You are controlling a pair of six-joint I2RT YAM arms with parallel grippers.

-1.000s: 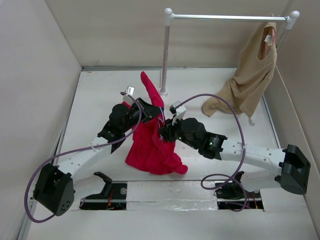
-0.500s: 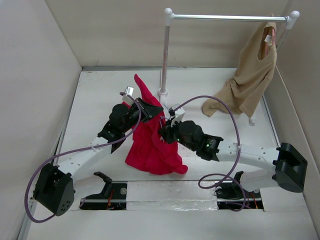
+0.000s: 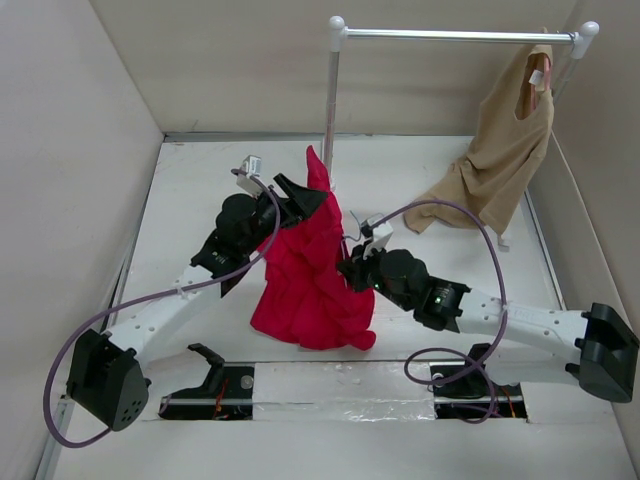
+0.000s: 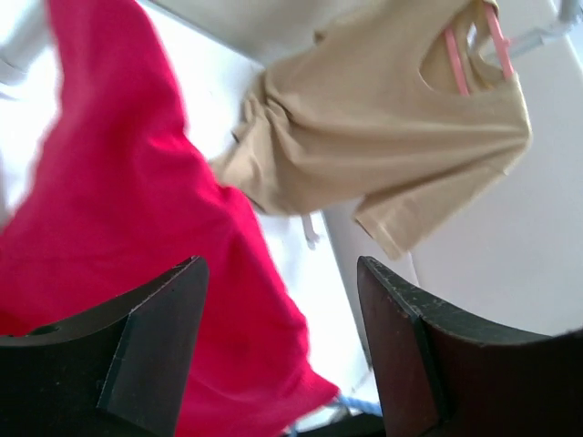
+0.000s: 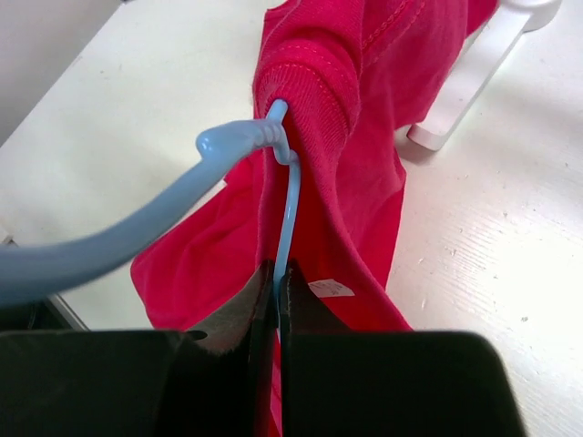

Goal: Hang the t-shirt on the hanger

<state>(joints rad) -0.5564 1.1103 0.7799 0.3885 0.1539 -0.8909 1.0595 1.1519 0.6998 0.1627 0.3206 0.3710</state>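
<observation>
Grips the thin light-blue wire hanger (image 5: 235, 138) in the clenched right pincer (image 5: 277, 273), with the bright red floppy cloth t-shirt (image 3: 310, 270) bunched round the wire. Hangs over the middle of the bench (image 3: 190, 190), folds heaped towards the near edge. Shows the left pincer (image 4: 280, 273) released beside it.

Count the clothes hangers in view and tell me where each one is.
2. A light-blue hanger pokes into the red t-shirt, its wire pinched by the right gripper. A pink hanger holds the tan shirt on the rail. More could be hidden under cloth.
</observation>
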